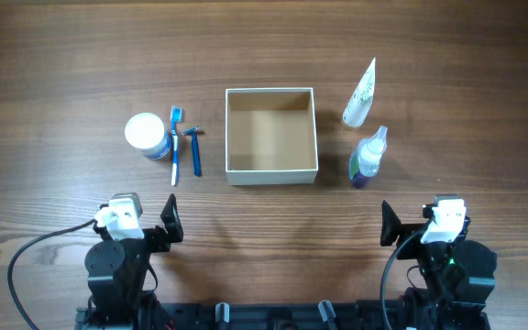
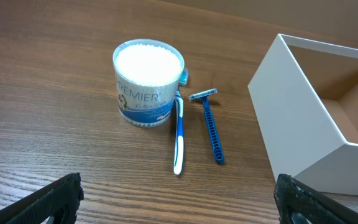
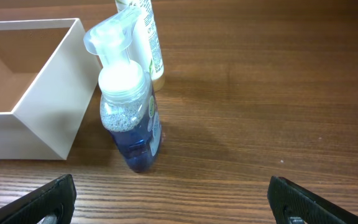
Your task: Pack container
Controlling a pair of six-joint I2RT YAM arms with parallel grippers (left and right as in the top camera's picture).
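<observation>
Dark wood-grain bench fills every view, with nothing on it but the toiletries and the box. The container (image 1: 271, 175) sits at the middle of the bench, ahead of both arms and between them. Its tan floor is bare, so I judge the packing has not begun.

The left gripper (image 2: 179, 202) hangs low near the robot's edge with its jaws spread wide and nothing between them. The right gripper (image 3: 173, 200) is the same, wide and empty.

Straight ahead of the left gripper lie the toothbrush (image 2: 179, 140) and the razor (image 2: 211, 127). They are side by side with their long axes running away from the robot, roughly parallel to the container's left wall. The round jar (image 2: 146, 84) stands just to the left of them, touching the toothbrush head or very nearly so.

Ahead of the right gripper the pump bottle (image 3: 129, 109) stands upright just beside the container's right wall. The tube (image 3: 149, 37) appears to stand behind it.

Each arm is nearer its own side's items, and from either side the container lies inward, toward the centre.
</observation>
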